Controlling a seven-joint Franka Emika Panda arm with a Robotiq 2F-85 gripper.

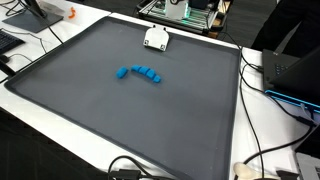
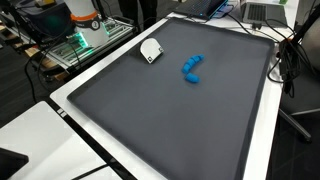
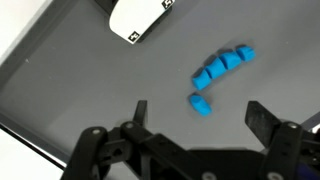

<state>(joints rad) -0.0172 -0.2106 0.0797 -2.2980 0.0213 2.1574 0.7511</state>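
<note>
In the wrist view we see the tool spread wide and gripping nothing, above a curved row of blue blocks. The endmost block lies between its fingers (we cannot tell how far below). In an exterior view the row sits near the middle of a dark mat on the white counter, with a small white box well apart from it.

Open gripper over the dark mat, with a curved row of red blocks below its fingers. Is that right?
Not quite: the blocks are blue, not red, as the wrist view shows. The gripper is open over the dark mat, with the curved row below its fingers.
</note>
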